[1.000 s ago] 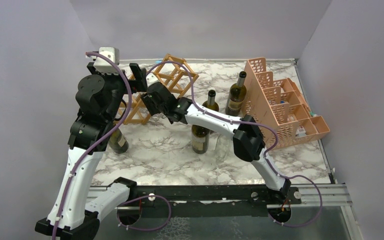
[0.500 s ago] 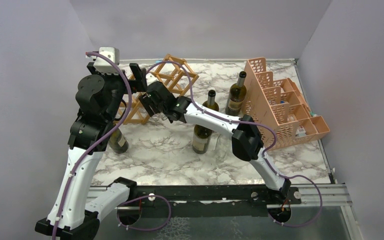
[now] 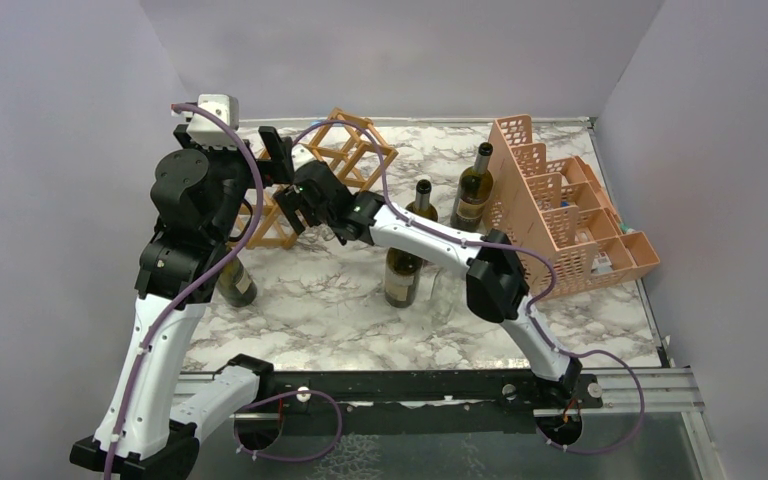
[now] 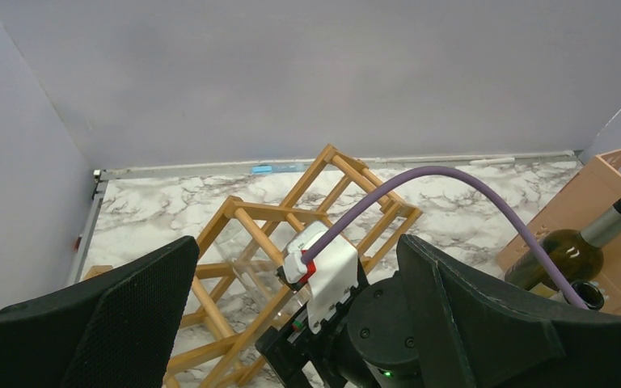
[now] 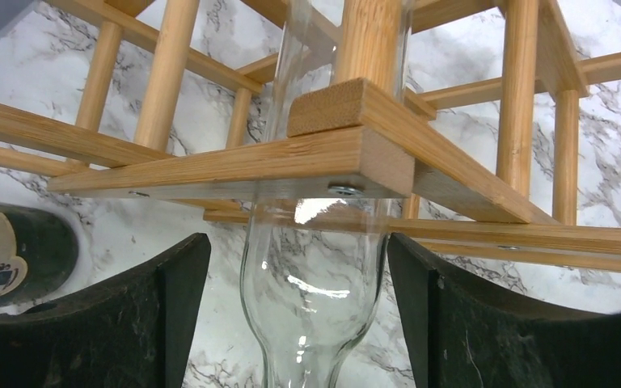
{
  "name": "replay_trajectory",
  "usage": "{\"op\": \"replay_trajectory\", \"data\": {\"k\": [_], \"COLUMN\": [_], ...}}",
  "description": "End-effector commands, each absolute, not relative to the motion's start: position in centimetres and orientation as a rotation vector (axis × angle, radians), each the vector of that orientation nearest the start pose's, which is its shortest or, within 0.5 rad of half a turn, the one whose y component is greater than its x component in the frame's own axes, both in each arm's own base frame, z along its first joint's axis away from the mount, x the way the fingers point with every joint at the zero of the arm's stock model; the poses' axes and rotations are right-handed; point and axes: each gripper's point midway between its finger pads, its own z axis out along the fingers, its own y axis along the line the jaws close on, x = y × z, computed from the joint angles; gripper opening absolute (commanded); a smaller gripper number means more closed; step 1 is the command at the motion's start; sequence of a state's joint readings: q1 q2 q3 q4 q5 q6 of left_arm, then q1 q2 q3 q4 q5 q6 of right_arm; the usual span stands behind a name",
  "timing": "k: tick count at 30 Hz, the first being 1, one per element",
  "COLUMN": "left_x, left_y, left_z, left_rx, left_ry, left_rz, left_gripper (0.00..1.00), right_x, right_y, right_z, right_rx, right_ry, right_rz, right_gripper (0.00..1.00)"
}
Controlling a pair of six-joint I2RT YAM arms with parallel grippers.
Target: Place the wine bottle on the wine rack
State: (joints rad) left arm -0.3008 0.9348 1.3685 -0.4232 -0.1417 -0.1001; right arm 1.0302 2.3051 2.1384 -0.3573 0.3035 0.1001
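The wine bottle (image 5: 315,291) is clear, empty glass, and through it I can read the marble underneath. It lies in the wine rack (image 5: 234,166), a lattice of light wooden sticks and slats. The body runs up through an open cell beneath a flat slat with a small wooden block on it. The narrowing shoulder end points back toward my right wrist camera.

From above, the rack sits at the far left of the marble table (image 3: 360,320), and both arms crowd in over it and hide much of it. A dark green bottle (image 5: 16,250) with a pale label stands just left of the rack's near edge. Three more dark bottles (image 3: 405,250) stand upright toward the middle, one of them beside a pink crate (image 3: 560,215) on the right.

My right gripper (image 5: 297,275) is spread wide, its fingers (image 5: 162,307) flanking the bottle's shoulder with marble showing in the gap on each side, so I see no contact. My left gripper (image 4: 297,250) is also spread wide and holds nothing. It hangs above the right arm's wrist (image 4: 323,283), with the rack beyond.
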Motion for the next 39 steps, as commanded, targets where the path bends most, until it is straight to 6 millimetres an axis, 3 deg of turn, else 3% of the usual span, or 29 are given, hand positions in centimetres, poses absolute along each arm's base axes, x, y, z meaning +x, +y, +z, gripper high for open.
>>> {"op": "replay_trajectory", "data": {"k": [1,9,14,21,27,33,39], "left_x": [29.0,28.3,27.3,25.1,24.3,23.8,23.4], "left_y": [-7.1,-7.1,-7.4,-8.1,-9.4,-11.9,-13.7], "left_z": [47.0,48.0,49.2,50.2,48.5,44.8,41.9], "left_rx": [0.064,0.076,0.105,0.174,0.250,0.391,0.494], "left_ry": [1.507,1.493,1.475,1.428,1.438,1.477,1.469], "left_rz": [-0.217,-0.226,-0.250,-0.298,-0.358,-0.447,-0.522], "left_gripper": [0.99,0.99,0.99,0.99,0.99,0.99,0.99], "right_x": [36.2,35.0,32.8,30.0,27.7,26.6,25.2], "right_y": [51.9,50.9,49.8,44.0,37.8,32.4,31.5], "right_z": [23.3,26.7,29.5,33.2,36.8,36.5,33.0], "right_rx": [-0.712,-0.695,-0.726,-0.711,-0.642,-0.558,-0.597], "right_ry": [1.875,1.857,1.842,1.766,1.677,1.706,1.818], "right_rz": [0.470,0.527,0.610,0.605,0.572,0.476,0.476], "right_gripper": [0.83,0.83,0.83,0.83,0.83,0.83,0.80]}}
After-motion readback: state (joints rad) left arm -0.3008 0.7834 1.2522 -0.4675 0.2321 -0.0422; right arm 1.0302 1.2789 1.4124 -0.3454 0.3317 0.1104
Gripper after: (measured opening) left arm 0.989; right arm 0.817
